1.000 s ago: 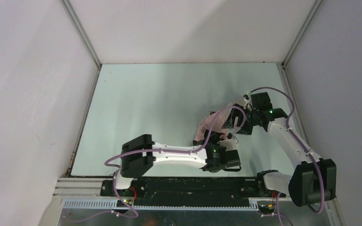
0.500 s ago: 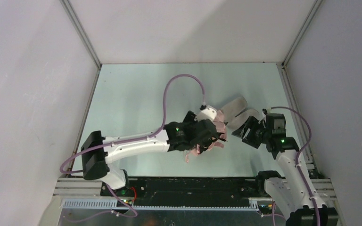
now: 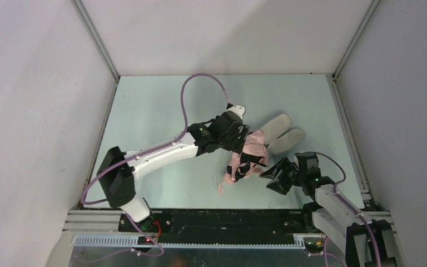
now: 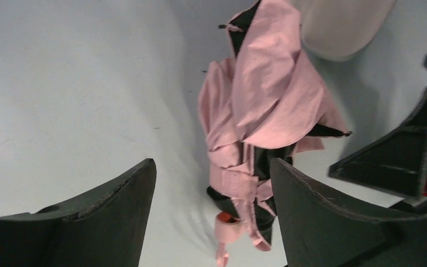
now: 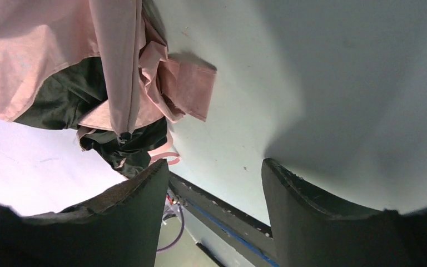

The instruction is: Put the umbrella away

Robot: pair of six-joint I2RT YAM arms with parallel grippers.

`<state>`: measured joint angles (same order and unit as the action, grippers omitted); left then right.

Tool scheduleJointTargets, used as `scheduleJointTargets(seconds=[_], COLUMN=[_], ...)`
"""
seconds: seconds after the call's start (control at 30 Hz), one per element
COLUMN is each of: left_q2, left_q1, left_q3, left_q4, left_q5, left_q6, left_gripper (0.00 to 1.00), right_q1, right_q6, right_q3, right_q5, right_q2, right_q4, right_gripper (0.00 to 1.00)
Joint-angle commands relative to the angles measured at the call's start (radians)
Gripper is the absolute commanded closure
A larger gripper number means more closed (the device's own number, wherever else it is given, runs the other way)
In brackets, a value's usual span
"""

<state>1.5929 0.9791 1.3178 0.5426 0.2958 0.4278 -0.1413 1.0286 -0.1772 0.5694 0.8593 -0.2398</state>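
The umbrella (image 3: 243,161) lies crumpled on the table, pale pink fabric with black lining showing, its strap trailing toward the near edge. My left gripper (image 3: 244,151) hovers over it, open; in the left wrist view the fingers (image 4: 111,206) stand on either side of the umbrella (image 4: 267,105), apart from it. My right gripper (image 3: 273,175) is open just right of the umbrella's near end, with bare table between its jaws. In the right wrist view the umbrella (image 5: 89,67) fills the upper left, beyond that gripper (image 5: 214,169).
A pale grey oblong case (image 3: 281,133) lies open in two halves behind and right of the umbrella, touching its far end; it also shows as the case (image 4: 344,28) in the left wrist view. The table's near edge and rail (image 5: 228,214) are close under the right gripper.
The left arm swung from the near edge to above the umbrella and opened wider. The right arm drew back from the case toward the near edge, its jaws narrowing a little.
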Motion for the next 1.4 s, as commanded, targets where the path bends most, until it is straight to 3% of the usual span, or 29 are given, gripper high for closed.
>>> scheduleJointTargets(seconds=[0.0,0.33,0.5,0.87,1.17,1.27,1.37], left_q2=[0.078,0.263,0.304,0.364,0.413,0.444,0.465], left_q1=[-0.019,-0.06,-0.071,-0.071,-0.071,-0.07,-0.071], left_q3=[0.067,0.16,0.172,0.169,0.147,0.151,0.152], left_q4=[-0.076,-0.109,-0.129,-0.148,-0.182,-0.188,-0.191], left_q5=[-0.153,-0.251,-0.277,-0.279,-0.279,-0.276,-0.259], left_q6=[0.038,0.1,0.111,0.125,0.152,0.169,0.184], left_gripper=[0.2,0.17,0.16,0.17,0.25,0.3,0.37], right_q1=[-0.067,-0.092,-0.094,-0.126,-0.154,-0.158,-0.158], right_q6=[0.219,0.605,0.715,0.754,0.772,0.761,0.729], right_q3=[0.015,0.127,0.121,0.035,-0.005,-0.018,-0.027], right_q5=[-0.074,-0.211,-0.255,-0.301,-0.33,-0.349,-0.356], right_q2=[0.05,0.007,0.002,0.206,0.373,0.408,0.443], right_q4=[0.152,0.19,0.168,0.182,0.23,0.23,0.29], right_gripper=[0.35,0.37,0.38,0.43,0.52,0.6,0.86])
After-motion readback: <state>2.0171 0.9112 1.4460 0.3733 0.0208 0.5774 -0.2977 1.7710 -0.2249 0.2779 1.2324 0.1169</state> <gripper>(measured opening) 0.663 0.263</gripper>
